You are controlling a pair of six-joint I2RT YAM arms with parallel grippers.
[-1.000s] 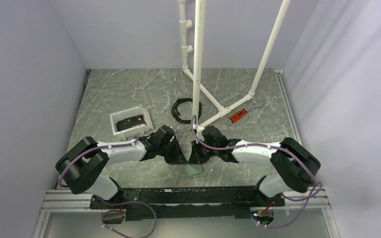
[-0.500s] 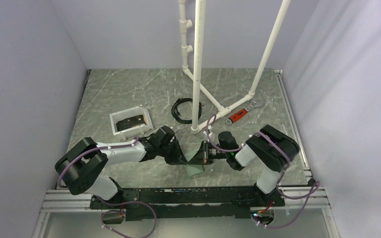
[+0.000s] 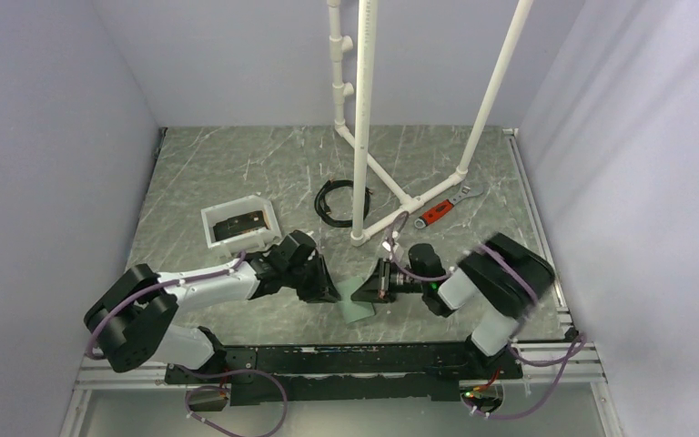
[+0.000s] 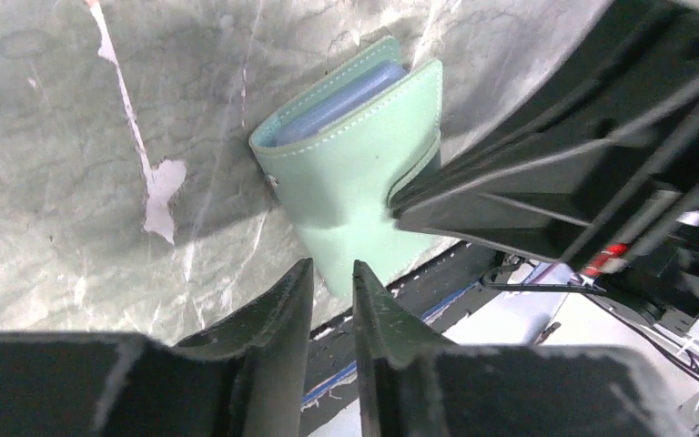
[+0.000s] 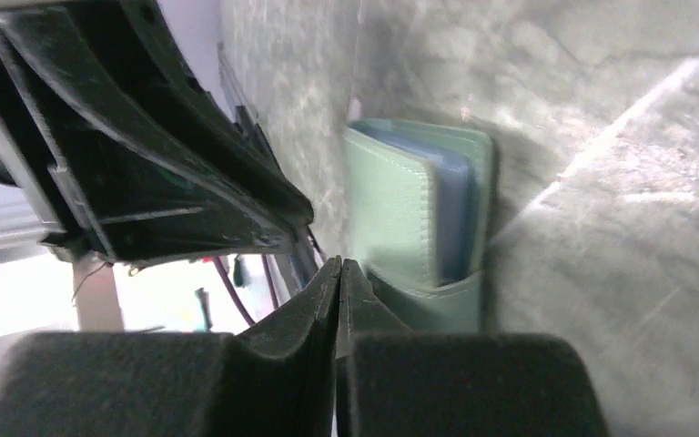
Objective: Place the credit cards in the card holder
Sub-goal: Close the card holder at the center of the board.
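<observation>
Evidently most of the job is done. Near the table's front edge the card holder (image 4: 355,182) lies between the two arms, a soft grey-green leatherette fold with pale stitching along its rim. It gapes slightly at one end, where smooth light blue sleeves show. No card is visible inside it.

The left gripper (image 4: 332,269) hovers just beside it, its jaws a narrow slit apart and grasping nothing. The right gripper (image 5: 339,264) is clenched tight, its wedge-shaped tip against the holder's edge. Whether it pinches the cover I cannot tell.

Farther back, an object, dark and tan, lies in a rigid white tray (image 3: 207,223), but nothing there remains to be fetched and slotted in.

Beyond are a black cable coil (image 3: 332,202), a red-handled wrench (image 3: 437,211) and glossy white pipes (image 3: 361,118) on grey veined stone.
</observation>
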